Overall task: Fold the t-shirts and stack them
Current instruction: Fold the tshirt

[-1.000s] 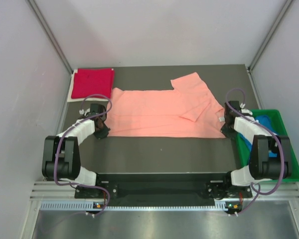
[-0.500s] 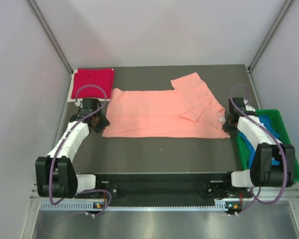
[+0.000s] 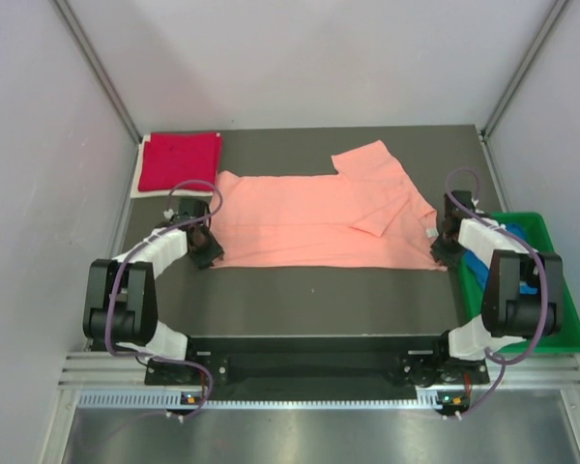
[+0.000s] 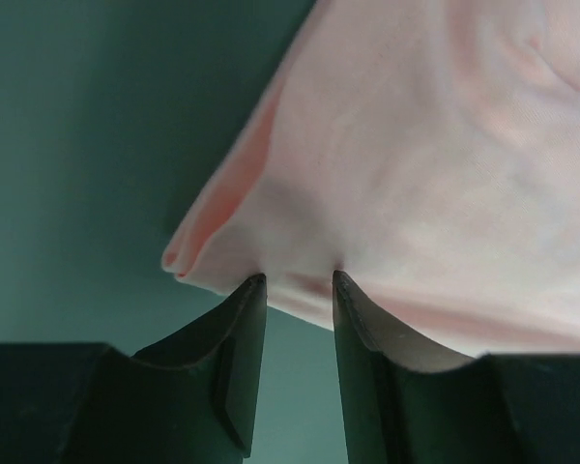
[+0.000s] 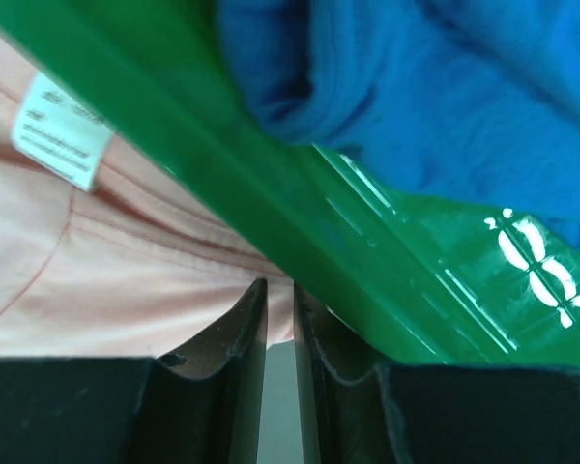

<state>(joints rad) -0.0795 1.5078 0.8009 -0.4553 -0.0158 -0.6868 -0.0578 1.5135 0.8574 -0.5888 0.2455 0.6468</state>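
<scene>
Left pincer point(image 4: 298, 278) spread, tips touching hem of salmon-pink tee point(image 3: 300, 227) beside its near-left corner, table point(image 3: 319, 300) showing in gap. Crimson tee point(image 3: 179, 160) folded square at far-left table corner, just beside pink tee. Pink tee flat across table middle, flap doubled over near right end. Right pincer point(image 5: 280, 288) parted slightly, tips at pink hem near white label point(image 5: 63, 130), against green tray point(image 5: 367, 251) wall. Blue tee point(image 5: 445, 77) bunched in tray.

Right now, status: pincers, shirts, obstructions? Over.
Left pincer open, tips at pink shirt's near-left corner, nothing held. Right pincer barely open at its right edge, beside green tray. Red shirt folded far left; blue shirt in tray.
</scene>
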